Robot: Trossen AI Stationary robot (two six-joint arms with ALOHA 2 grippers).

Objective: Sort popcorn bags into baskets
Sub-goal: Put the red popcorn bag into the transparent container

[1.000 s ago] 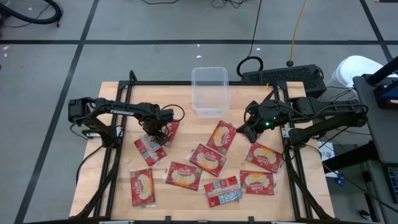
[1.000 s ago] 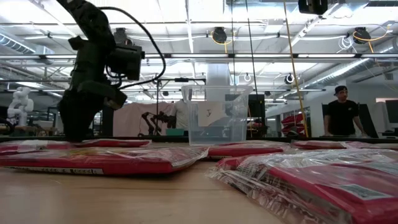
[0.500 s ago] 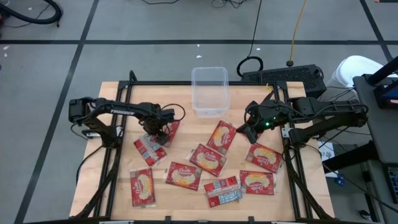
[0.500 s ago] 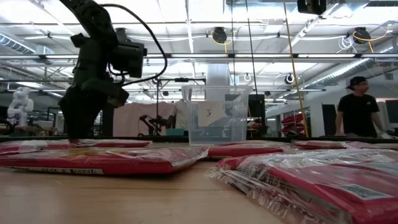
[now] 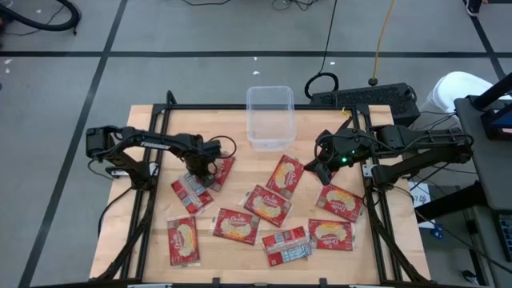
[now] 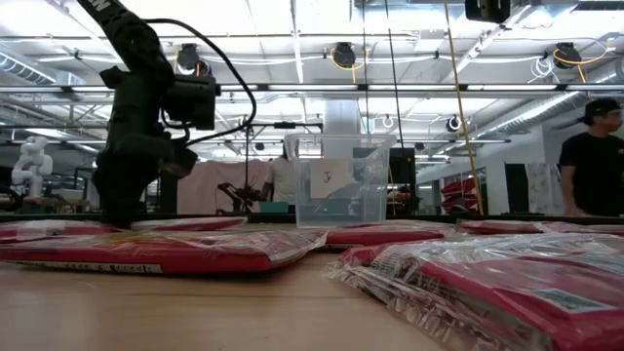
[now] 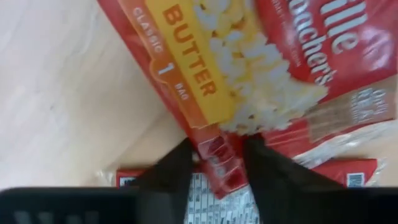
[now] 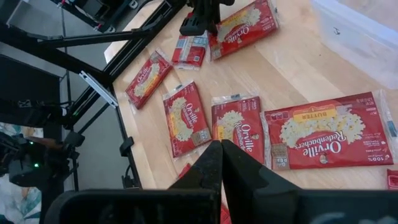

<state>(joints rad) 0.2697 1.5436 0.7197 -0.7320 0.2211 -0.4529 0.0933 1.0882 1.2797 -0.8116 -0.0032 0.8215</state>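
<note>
A popcorn bag (image 5: 218,170) lies left of centre in the high view, its lower edge between the left gripper (image 7: 216,163)'s still-closing fingers, so the pick-up step seems in hand. Next it likely needs lifting clear and carrying to the basket (image 5: 270,118) at upper centre. The right gripper (image 8: 221,163) waits shut, holding nothing, over the table's right side.

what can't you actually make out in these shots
- Left gripper: in the left wrist view its fingers straddle a popcorn bag's edge; whether they pinch it is unclear. In the high view the arm covers the spot.
- Clear tub: the low view looks through its wall; contents can't be judged there.
- Right gripper: fingertips together over the table; the high view doesn't show what lies directly beneath.
- Person: cut off by the low view's edge.
</note>
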